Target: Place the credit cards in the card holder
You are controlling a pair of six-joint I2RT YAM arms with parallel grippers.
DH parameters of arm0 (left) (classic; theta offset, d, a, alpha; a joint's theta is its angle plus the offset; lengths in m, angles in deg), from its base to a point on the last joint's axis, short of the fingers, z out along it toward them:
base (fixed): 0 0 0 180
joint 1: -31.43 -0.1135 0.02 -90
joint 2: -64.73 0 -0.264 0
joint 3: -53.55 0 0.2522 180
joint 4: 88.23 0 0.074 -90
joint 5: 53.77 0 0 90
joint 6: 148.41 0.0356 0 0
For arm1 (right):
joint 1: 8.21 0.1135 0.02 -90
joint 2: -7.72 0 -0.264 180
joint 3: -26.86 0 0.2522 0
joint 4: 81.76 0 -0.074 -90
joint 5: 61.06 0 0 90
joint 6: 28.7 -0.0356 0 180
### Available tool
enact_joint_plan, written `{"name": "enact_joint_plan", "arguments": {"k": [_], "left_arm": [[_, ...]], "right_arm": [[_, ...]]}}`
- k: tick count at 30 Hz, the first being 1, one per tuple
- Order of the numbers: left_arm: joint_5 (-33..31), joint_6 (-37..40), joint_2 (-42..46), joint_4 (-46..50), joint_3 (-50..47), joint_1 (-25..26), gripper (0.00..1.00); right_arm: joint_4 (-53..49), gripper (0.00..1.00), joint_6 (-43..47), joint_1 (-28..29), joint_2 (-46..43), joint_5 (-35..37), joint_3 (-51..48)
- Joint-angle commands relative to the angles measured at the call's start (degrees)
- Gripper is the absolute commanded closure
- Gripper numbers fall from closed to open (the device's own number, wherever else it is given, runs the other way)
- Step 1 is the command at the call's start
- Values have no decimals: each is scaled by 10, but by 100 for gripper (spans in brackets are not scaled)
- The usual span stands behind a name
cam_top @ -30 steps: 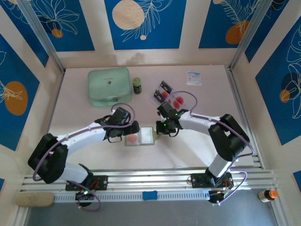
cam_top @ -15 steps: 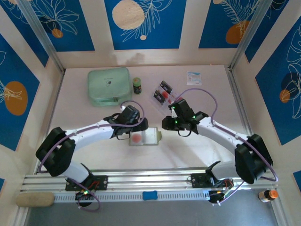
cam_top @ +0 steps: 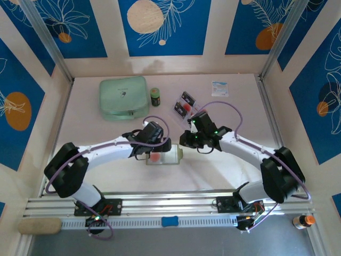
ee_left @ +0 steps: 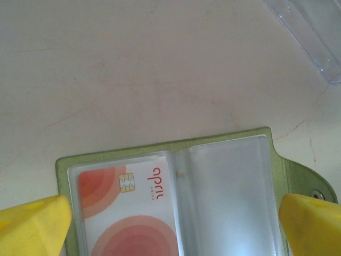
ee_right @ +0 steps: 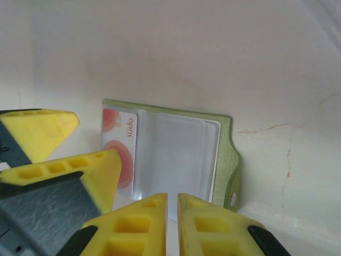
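The olive-green card holder point(cam_top: 169, 156) lies open on the table, snap tab to the right point(ee_left: 311, 186). One credit card point(ee_left: 125, 208) with red circles sits in its left clear sleeve; the right sleeve point(ee_right: 176, 154) is empty. More credit cards point(cam_top: 186, 102) lie in the clear tray point(cam_top: 181, 110) further back. My left gripper point(ee_left: 173, 229) hovers over the holder, open wide, one yellow fingertip point(ee_left: 32, 224) at each end. My right gripper point(ee_right: 171, 213) is above the holder's right end, its fingers shut to a thin slit over the sleeve's rim; nothing shows between them.
A mint-green zip case point(cam_top: 123, 97) and a small dark bottle point(cam_top: 155, 96) stand at the back left, a white packet point(cam_top: 219, 88) at the back right. A corner of the clear tray point(ee_left: 314, 42) lies beyond the holder. The aluminium rail point(cam_top: 170, 201) runs along the front.
My left gripper slid right over the holder, which shifted slightly right. The right arm's elbow swung out to the right while its gripper stayed by the holder's right end.
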Motion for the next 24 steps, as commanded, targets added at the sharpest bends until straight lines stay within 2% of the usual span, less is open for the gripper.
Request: {"name": "enact_joint_plan", "arguments": {"k": [1,11,24], "left_arm": [[-33,17,3,29,1,17,0],[-54,4,1,43,-12,26,0],[-65,6,-8,55,-12,26,0]], "right_arm": [[10,90,-9,11,30,-24,21],[10,93,3,34,100,-19,56],[-34,94,37,47,124,16,81]]}}
